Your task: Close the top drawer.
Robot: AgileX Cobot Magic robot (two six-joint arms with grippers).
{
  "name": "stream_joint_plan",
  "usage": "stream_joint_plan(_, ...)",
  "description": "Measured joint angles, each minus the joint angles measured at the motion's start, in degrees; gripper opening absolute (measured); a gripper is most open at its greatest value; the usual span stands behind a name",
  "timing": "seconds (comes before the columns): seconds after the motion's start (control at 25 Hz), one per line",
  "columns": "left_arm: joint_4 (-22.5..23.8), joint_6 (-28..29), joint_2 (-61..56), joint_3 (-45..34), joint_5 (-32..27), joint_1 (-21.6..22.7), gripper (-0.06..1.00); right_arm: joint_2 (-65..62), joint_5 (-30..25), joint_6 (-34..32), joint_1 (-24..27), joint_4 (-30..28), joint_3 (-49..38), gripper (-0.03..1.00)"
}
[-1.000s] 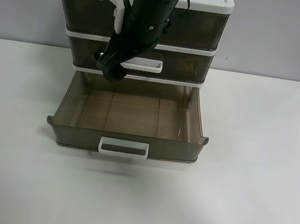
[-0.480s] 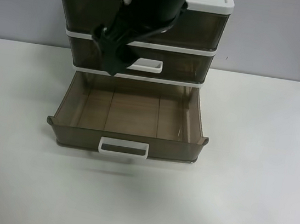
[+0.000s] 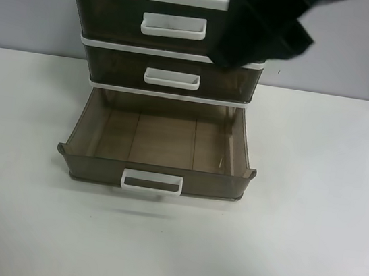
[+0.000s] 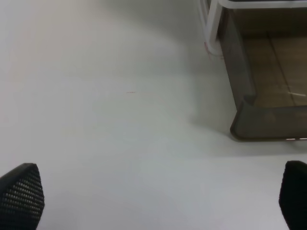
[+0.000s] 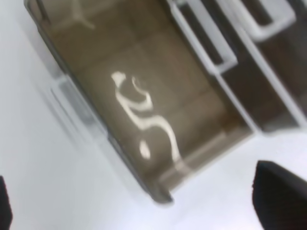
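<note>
The top drawer [image 3: 112, 16] of smoky brown plastic sits flush in the white-framed cabinet. Its scuffed white loop handle [image 3: 173, 25] is uncovered. A black arm [image 3: 264, 26], blurred, hangs at the exterior high view's upper right, in front of the cabinet's right corner and apart from the handle. The right gripper [image 5: 144, 206] is open and empty, with one fingertip [image 5: 280, 196] at the frame's edge. It looks down, blurred, on the open bottom drawer [image 5: 144, 105]. The left gripper [image 4: 156, 201] is open and empty over bare table.
The middle drawer [image 3: 112, 67] is shut, with a clean handle [image 3: 172, 78]. The bottom drawer [image 3: 160, 138] is pulled far out and empty, its handle [image 3: 152, 183] toward the table's front. Its front corner [image 4: 244, 120] shows in the left wrist view. White table [image 3: 308, 229] surrounds the cabinet.
The black arm has swung up and to the right, away from the cabinet's front. The top drawer's handle, covered before, now shows, and the drawer front sits flush.
</note>
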State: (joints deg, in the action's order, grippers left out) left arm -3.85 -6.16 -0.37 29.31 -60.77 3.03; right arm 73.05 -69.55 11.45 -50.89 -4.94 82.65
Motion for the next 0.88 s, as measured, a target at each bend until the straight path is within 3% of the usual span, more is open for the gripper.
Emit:
stream_joint_plan(0.56, 0.00, 0.00, 0.00, 0.00, 0.05, 0.00, 0.99, -34.49, -0.06, -2.92, 0.65, -1.97, -32.27, 0.98)
stream_joint_plan(0.72, 0.00, 0.00, 0.00, 0.00, 0.05, 0.00, 0.99, -44.67, 1.65, -4.24, 9.39, 1.48, -41.07, 0.98)
stream_joint_plan(0.88, 0.00, 0.00, 0.00, 0.00, 0.05, 0.00, 0.99, -55.05, 5.09, -4.50, 22.23, 4.94, -48.73, 0.98)
